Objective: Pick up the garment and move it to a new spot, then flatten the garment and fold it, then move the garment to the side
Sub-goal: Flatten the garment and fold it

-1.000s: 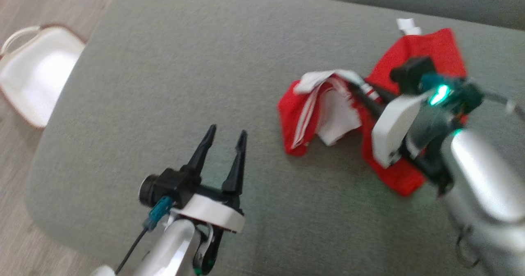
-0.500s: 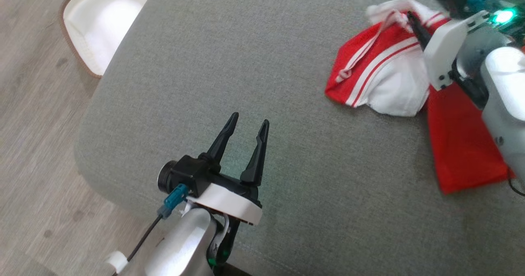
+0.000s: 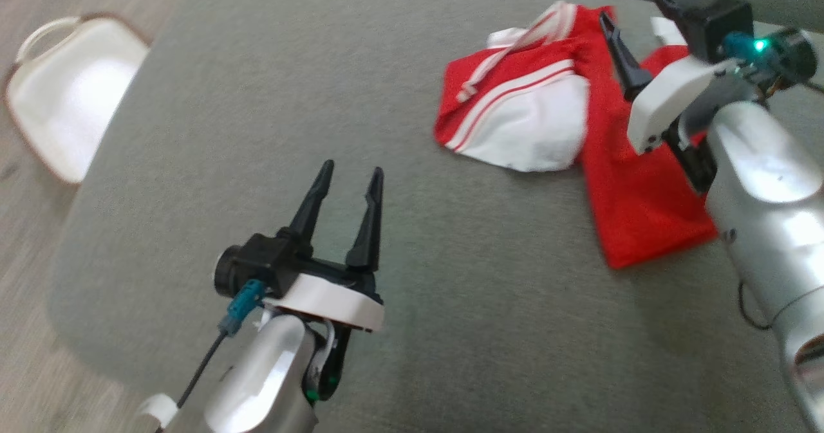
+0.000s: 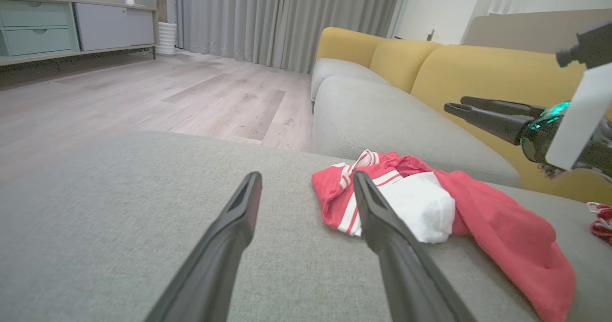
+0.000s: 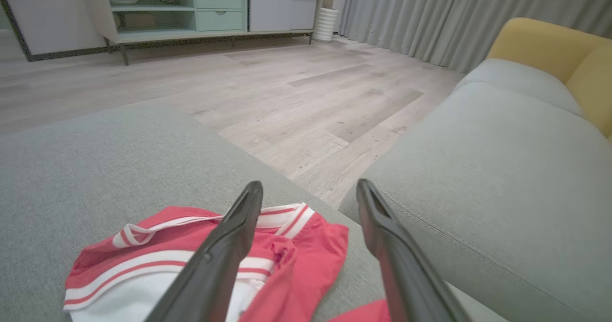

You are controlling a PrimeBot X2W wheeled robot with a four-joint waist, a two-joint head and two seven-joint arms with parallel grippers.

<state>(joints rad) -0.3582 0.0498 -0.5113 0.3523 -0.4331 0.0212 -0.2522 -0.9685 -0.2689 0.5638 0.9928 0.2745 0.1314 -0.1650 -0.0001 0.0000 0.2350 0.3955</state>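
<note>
The garment is red with white stripes and a white panel. It lies crumpled on the grey cushion, toward its far right. My right gripper hovers open above the garment's far edge with nothing between its fingers. The right wrist view has the garment below and left of that open gripper. My left gripper stands open over bare cushion near the front, well left of the cloth. In the left wrist view the garment lies just beyond the open left gripper, with the right gripper above it.
A white basket with a brown rim sits on the wooden floor off the cushion's left edge. A grey and yellow sofa stands past the cushion's far side. A small red and white item lies at the far right.
My right gripper has opened and let go of the garment. The garment now lies more spread out. The head camera has shifted; the left gripper stays open.
</note>
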